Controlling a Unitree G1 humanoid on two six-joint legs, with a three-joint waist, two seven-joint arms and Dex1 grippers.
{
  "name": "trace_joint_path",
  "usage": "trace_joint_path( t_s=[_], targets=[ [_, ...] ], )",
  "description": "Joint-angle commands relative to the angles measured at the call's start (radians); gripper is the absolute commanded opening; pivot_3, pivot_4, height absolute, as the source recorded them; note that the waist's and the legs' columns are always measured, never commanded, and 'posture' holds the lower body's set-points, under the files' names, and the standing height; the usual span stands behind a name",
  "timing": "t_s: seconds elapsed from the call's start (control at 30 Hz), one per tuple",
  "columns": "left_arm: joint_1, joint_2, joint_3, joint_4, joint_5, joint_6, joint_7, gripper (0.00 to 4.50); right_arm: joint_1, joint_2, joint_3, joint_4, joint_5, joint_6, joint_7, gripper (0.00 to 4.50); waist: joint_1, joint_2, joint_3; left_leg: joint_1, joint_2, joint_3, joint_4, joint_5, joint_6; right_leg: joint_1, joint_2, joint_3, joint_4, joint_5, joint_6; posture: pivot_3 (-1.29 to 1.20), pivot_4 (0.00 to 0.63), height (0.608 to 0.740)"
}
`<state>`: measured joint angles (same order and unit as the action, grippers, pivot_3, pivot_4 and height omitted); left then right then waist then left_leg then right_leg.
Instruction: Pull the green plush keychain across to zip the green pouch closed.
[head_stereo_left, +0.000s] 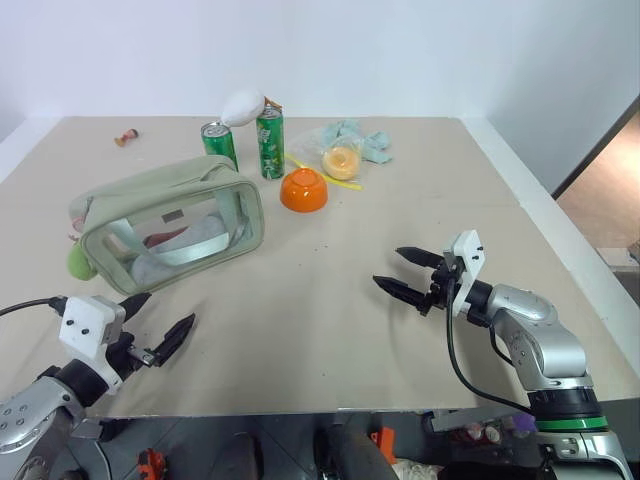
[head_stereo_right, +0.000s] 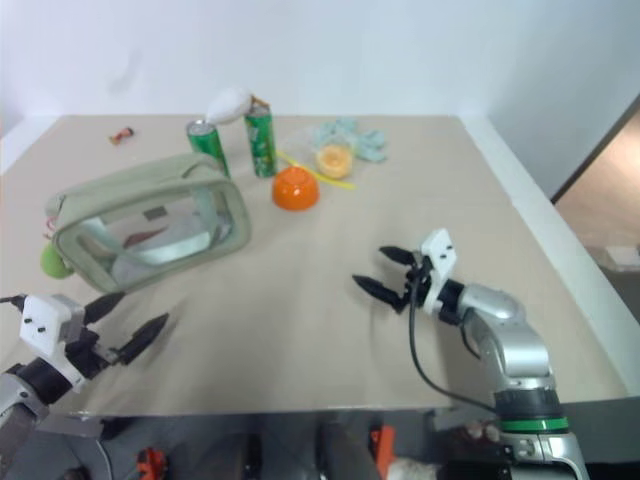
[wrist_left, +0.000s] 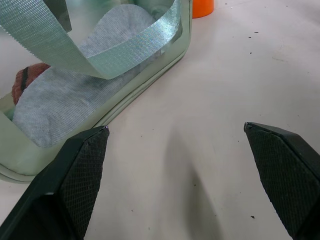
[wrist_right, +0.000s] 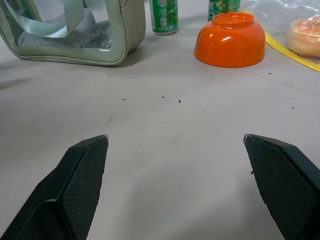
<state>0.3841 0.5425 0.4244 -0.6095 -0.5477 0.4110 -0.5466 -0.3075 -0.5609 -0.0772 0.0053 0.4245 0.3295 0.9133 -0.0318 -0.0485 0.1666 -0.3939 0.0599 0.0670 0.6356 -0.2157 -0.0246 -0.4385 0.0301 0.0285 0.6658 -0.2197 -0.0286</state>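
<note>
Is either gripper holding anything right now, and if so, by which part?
Nothing is held. The left gripper and the right gripper are both open over the table, apart from the green pouch.

The table (head_stereo_left: 330, 300) is broad, covered in a plain beige surface, matte, with a few dark specks and faint scuffs. Its far edge and right edge meet a raised white border (head_stereo_left: 520, 170). Behind it stands a plain white wall (head_stereo_left: 400, 50) — bare, evenly lit, faintly bluish toward the top. At the right, past the border, a dark strip (head_stereo_left: 600, 150) runs diagonally, and beyond it a tan floor (head_stereo_left: 610, 200) shows. Light is soft and diffuse — shadows on the table are weak and short. Below the near edge, the floor is dark grey, with small orange fittings (head_stereo_left: 383, 443) showing.
</note>
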Motion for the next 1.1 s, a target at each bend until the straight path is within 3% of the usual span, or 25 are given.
trace_joint_path(
  t_s=[0.03,0.63,0.77,0.93,1.1],
  targets=[
    [-0.016,0.011,0.009,-0.035,0.000,-0.007,0.003,4.49,-0.019,-0.006,-0.005,-0.020,0.000,-0.014,0.004,4.50,0.000,0.000,0.000,0.000,0.000,0.000,0.000,0.000,0.000,0.000,0.000,0.000,0.000,0.000,0.000,0.00,0.150,0.740],
    [-0.043,-0.015,-0.010,0.061,0.007,-0.104,-0.086,4.49,-0.031,-0.003,-0.007,-0.039,0.003,0.005,-0.011,4.50,-0.001,0.000,0.000,0.000,0.000,0.000,0.000,0.000,0.000,0.000,0.000,0.000,0.000,0.000,0.000,0.00,0.150,0.740],
    [-0.041,-0.038,-0.005,0.074,0.015,-0.138,-0.072,4.49,-0.082,-0.002,0.025,-0.019,0.030,0.004,0.078,4.50,-0.002,0.000,0.000,0.000,0.000,0.000,0.000,0.000,0.000,0.000,0.000,0.000,0.000,0.000,0.000,0.00,0.150,0.740],
    [-0.020,-0.085,0.009,0.055,0.032,-0.171,-0.025,4.49,-0.252,0.004,0.103,0.036,0.078,0.046,0.260,4.50,-0.015,0.000,0.000,0.001,0.001,0.002,0.000,0.000,0.000,0.000,0.001,0.001,0.000,0.002,0.000,0.00,0.150,0.740],
    [0.072,-0.167,0.083,-0.103,-0.007,-0.141,0.113,4.49,-0.410,0.014,0.149,0.141,0.069,0.044,0.376,4.50,-0.014,-0.002,0.000,-0.001,0.002,0.000,0.000,0.000,0.000,-0.001,0.002,0.000,0.000,0.002,-0.001,0.00,0.150,0.740]
  ],
)
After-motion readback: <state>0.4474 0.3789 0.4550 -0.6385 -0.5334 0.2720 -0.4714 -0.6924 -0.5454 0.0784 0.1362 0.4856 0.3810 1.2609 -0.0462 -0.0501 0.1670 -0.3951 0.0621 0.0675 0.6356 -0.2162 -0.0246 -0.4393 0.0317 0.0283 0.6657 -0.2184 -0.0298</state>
